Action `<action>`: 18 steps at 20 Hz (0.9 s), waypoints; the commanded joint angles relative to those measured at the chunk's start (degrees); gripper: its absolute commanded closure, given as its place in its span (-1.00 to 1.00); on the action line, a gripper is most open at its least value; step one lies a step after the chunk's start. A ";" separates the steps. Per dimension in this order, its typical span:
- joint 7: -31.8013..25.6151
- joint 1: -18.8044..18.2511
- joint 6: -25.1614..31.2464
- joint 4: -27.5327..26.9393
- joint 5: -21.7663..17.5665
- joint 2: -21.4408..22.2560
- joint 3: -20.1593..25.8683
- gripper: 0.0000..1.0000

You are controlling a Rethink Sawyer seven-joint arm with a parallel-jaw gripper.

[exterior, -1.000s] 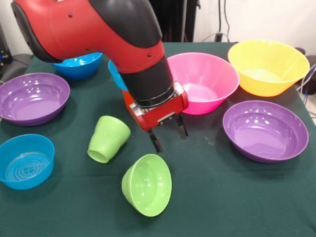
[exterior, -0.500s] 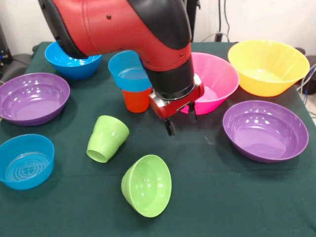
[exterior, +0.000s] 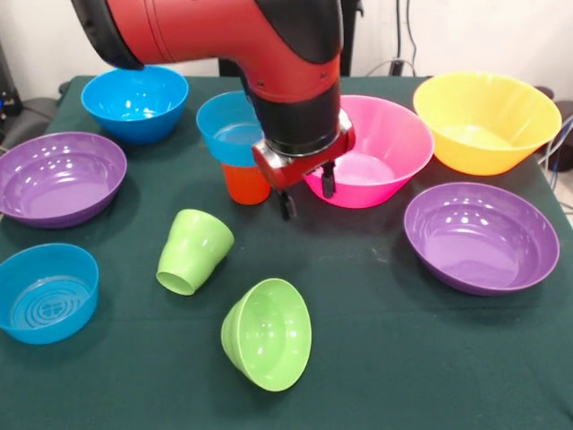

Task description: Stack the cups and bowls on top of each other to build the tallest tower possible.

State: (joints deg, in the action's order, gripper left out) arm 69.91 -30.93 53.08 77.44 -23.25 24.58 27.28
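Nearest the camera, a small lime green bowl (exterior: 267, 334) lies tipped on its side on the green table (exterior: 403, 358), with a blue bowl (exterior: 45, 292) at the left edge. Just behind, the lime green cup (exterior: 193, 252) lies tilted on its side. A purple bowl (exterior: 480, 236) sits right, another purple bowl (exterior: 59, 177) left. Mid-table, the gripper (exterior: 305, 193) hangs empty, its fingers spread apart, between the pink bowl (exterior: 380, 148) and the orange cup (exterior: 244, 183), which carries a blue bowl (exterior: 230, 128). Farthest are the yellow-orange bowl (exterior: 486, 121) and a third blue bowl (exterior: 135, 102).
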 commanded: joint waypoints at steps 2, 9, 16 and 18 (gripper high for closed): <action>6.48 1.61 4.75 -0.18 1.65 0.73 -2.73 -1.00; 5.80 2.84 5.40 -1.37 4.73 3.63 -1.53 -1.00; 1.35 1.09 1.41 -2.16 3.83 4.14 -0.65 -1.00; 0.93 0.32 -0.11 -1.71 4.18 4.04 0.06 -1.00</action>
State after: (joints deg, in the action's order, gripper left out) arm 69.91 -30.71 53.15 77.30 -18.94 29.12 26.46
